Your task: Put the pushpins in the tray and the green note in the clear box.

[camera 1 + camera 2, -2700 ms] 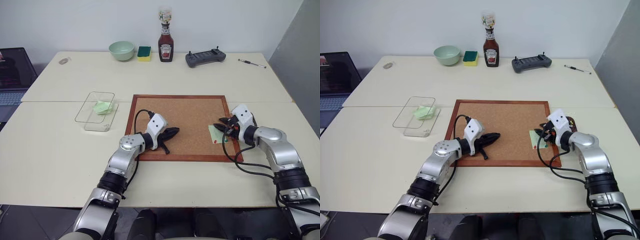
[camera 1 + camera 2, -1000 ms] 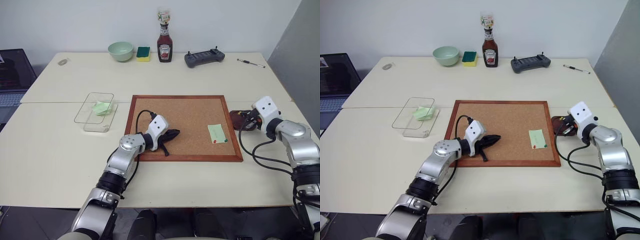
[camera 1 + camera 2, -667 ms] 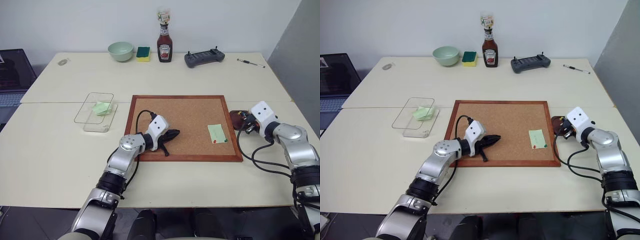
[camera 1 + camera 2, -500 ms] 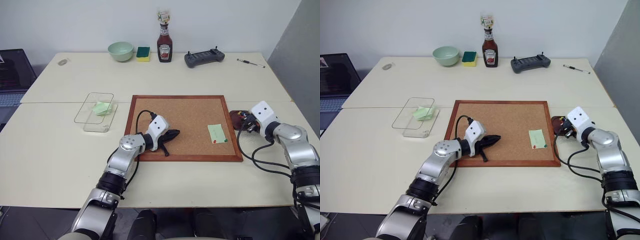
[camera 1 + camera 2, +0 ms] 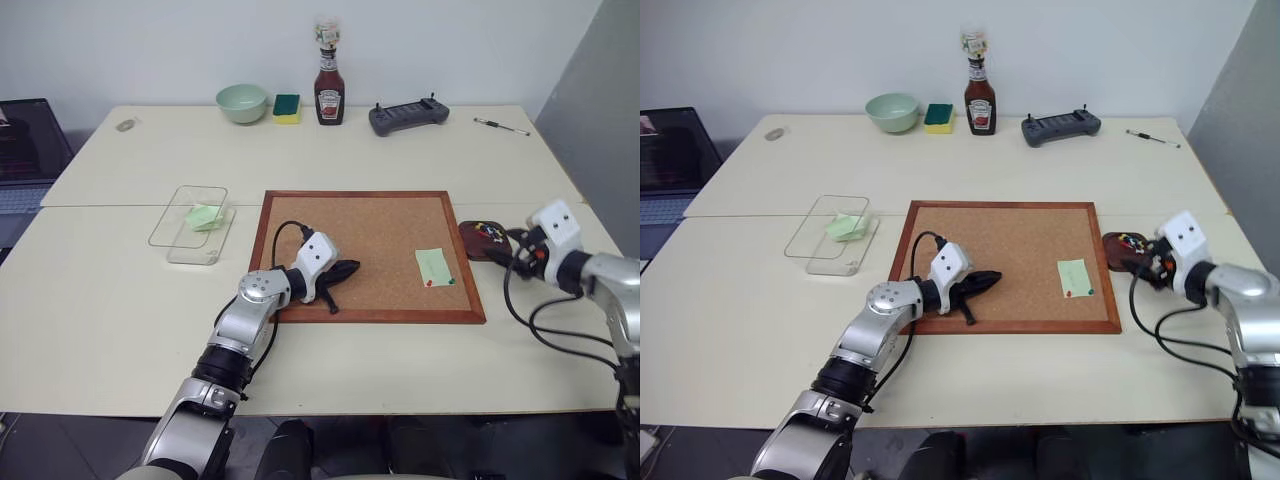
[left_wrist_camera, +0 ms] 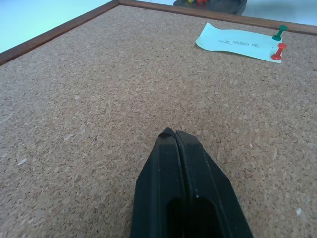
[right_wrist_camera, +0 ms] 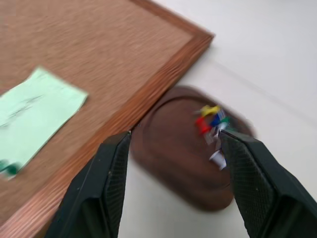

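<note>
cork board (image 5: 365, 252) | left tool (image 5: 345, 267) resting on it, pinched closed; right tool (image 7: 173, 144) spread wide by tray (image 5: 1122, 249)

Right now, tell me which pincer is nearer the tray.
Right. The right pincer hangs open just beside the tray, off the cork board's right edge; the left pincer rests shut on the board, well away.

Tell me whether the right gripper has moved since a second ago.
Yes. The right gripper has drawn back from over the tray, away from the cork board, and its fingers now stand open with nothing between them.
</note>
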